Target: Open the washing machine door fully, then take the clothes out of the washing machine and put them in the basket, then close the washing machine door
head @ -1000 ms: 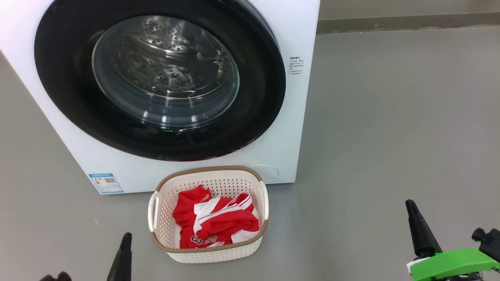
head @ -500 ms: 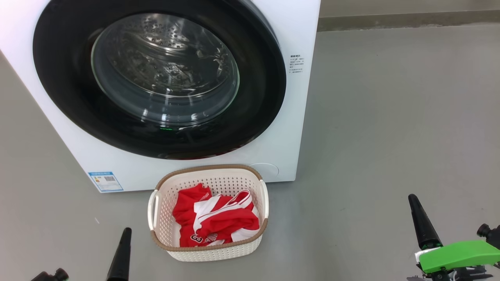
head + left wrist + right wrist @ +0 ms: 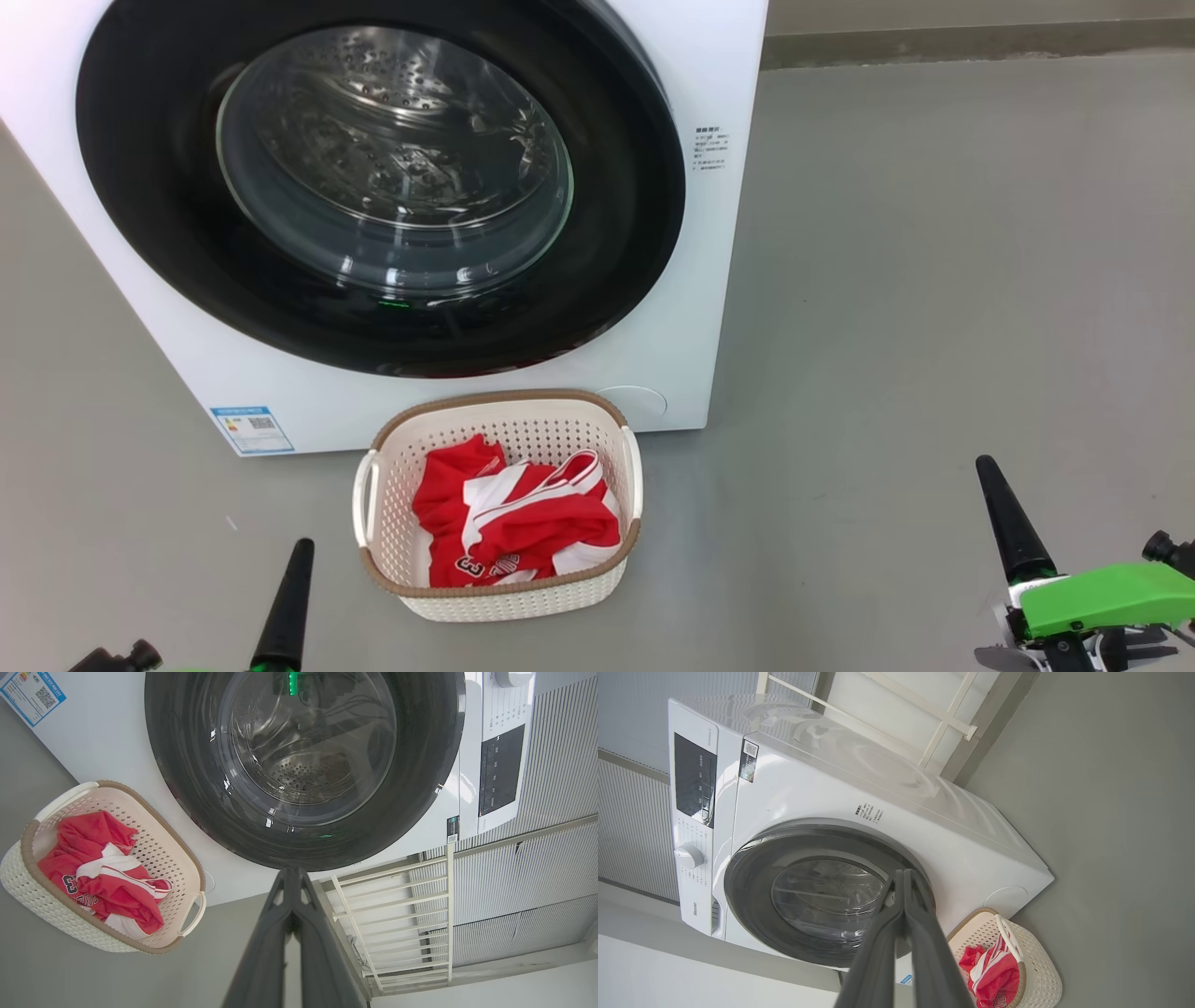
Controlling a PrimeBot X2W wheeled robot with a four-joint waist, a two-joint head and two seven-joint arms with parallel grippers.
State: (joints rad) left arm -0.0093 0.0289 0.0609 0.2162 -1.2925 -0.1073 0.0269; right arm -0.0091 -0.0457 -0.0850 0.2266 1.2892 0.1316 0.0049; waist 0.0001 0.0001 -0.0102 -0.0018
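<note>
The white washing machine [image 3: 691, 308] fills the upper left of the head view. Its round black door [image 3: 149, 168] lies flat against the front, and the steel drum shows through the glass [image 3: 392, 159]. Red clothes [image 3: 509, 527] with white trim lie in the cream basket [image 3: 499, 597] on the floor before the machine. My left gripper [image 3: 301, 546] stands shut at the lower left, left of the basket, holding nothing. My right gripper [image 3: 982, 464] stands shut at the lower right, well away from the basket. Both wrist views look at the door [image 3: 187, 788] [image 3: 747, 891], the basket [image 3: 28, 882] [image 3: 1041, 970] and shut fingers [image 3: 292, 872] [image 3: 903, 872].
Grey floor [image 3: 934, 280] spreads wide to the right of the machine. A wall base [image 3: 971, 42] runs along the back. A white railing [image 3: 397, 914] stands behind the machine. The control panel and knob [image 3: 689, 855] sit at the machine's top front.
The head view has drifted slightly, so the machine and basket sit a little higher. Both grippers stay shut and low; the right one has edged a little up the picture.
</note>
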